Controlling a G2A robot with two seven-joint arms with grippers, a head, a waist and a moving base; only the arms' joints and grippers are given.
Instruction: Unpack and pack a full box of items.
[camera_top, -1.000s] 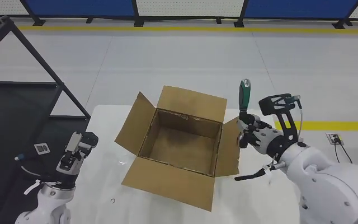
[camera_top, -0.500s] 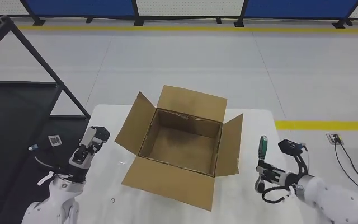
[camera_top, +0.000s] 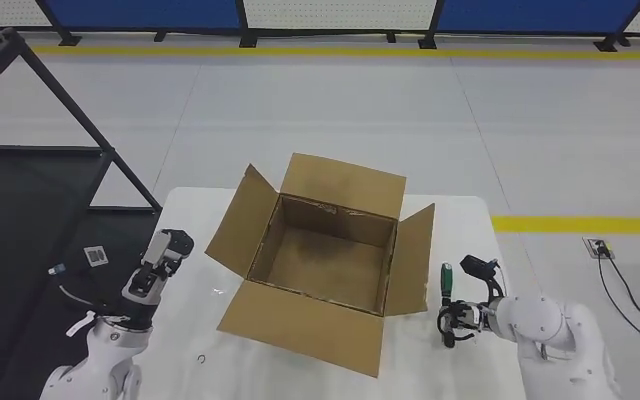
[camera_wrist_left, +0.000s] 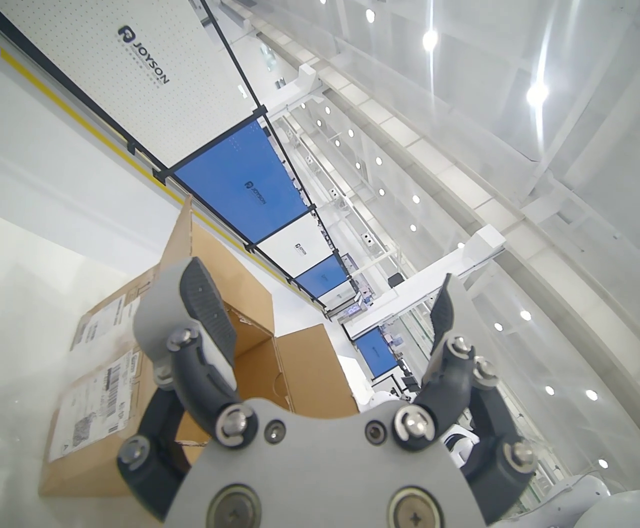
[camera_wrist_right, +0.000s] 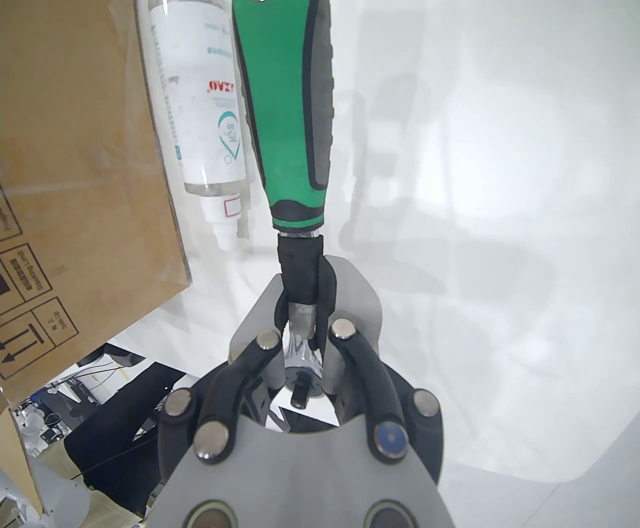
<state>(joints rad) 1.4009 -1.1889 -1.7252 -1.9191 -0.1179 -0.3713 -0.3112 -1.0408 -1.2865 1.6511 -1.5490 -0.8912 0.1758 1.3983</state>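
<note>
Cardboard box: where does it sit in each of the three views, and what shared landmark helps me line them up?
Top view: the cardboard box stands open at the table's middle, flaps spread.
Left wrist view: its labelled side shows behind the left gripper.
Right wrist view: one brown wall, beside a clear bottle and the green-handled tool held in the right gripper.
Shared landmark: the white table.
</note>
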